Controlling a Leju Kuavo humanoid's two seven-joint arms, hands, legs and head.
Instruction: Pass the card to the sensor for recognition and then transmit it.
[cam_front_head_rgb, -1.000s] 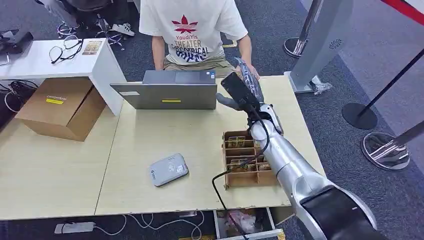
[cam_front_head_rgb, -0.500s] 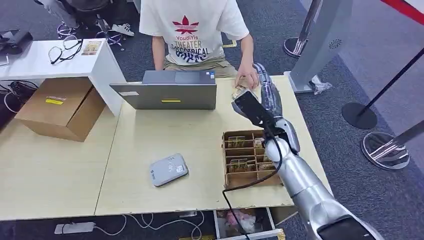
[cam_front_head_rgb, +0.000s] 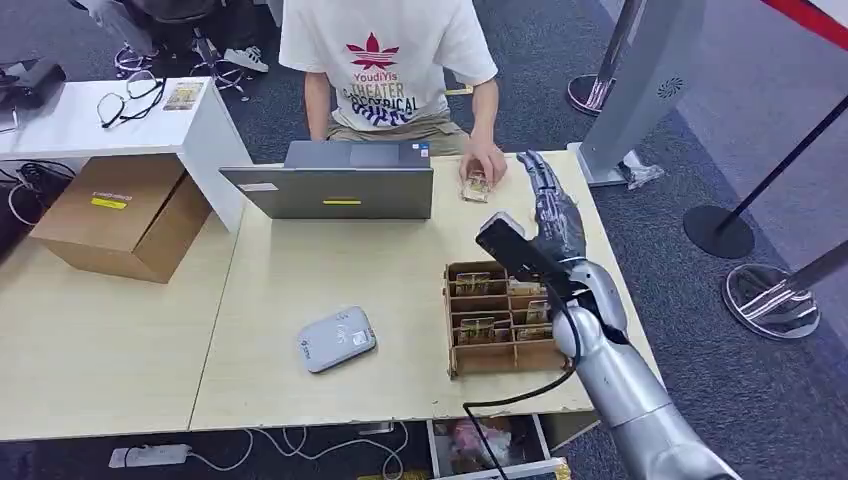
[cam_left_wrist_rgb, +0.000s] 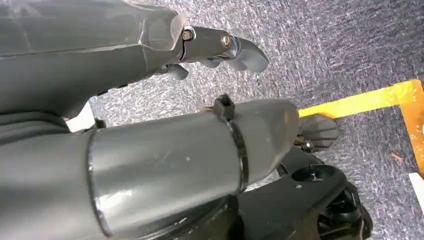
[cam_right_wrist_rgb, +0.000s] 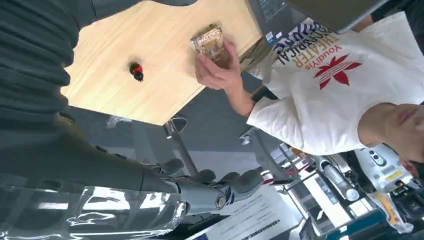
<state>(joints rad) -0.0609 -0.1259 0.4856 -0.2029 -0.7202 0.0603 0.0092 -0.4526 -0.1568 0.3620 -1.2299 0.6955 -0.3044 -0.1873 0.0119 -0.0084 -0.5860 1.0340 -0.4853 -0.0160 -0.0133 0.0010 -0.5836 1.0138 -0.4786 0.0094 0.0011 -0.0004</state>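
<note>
**Right hand empty above the far right of the table; card under the person's hand**

Right hand (cam_front_head_rgb: 553, 208): right of centre in the head view, raised over the far right part of the table (cam_front_head_rgb: 330, 270). Fingers stretched out and apart, pointing toward the top of the frame. Nothing in it. A black camera block sits at the wrist, a black cable trailing down along the silver forearm toward the lower edge of the frame.

Card (cam_front_head_rgb: 475, 186): just above and left of the hand, lying flat on the table, apart from the robot's fingers. A person's hand (cam_front_head_rgb: 487, 164) rests on its far edge. In the right wrist view the card (cam_right_wrist_rgb: 212, 44) sits at upper centre, the person's hand (cam_right_wrist_rgb: 219, 73) touching it, fingers over one end.

Card box (cam_front_head_rgb: 497, 316): wooden, with compartments, directly below the right hand in the head view, near the table's right edge. Several compartments hold cards standing on edge. The forearm crosses its right side.

Sensor (cam_front_head_rgb: 337, 339): flat grey pad, lower centre of the head view, well apart from the box, to its left.

Laptop (cam_front_head_rgb: 335, 183): upper centre, open, its back toward the camera. Person in a white printed shirt (cam_front_head_rgb: 380, 55) seated behind it at top centre.

Left hand (cam_left_wrist_rgb: 220, 47): seen in the left wrist view at upper centre, over grey carpet. Fingers curled in, holding nothing.

Upper left of head view: a cardboard box (cam_front_head_rgb: 120, 215) beside a white side table with glasses (cam_front_head_rgb: 128, 98) on it.
</note>
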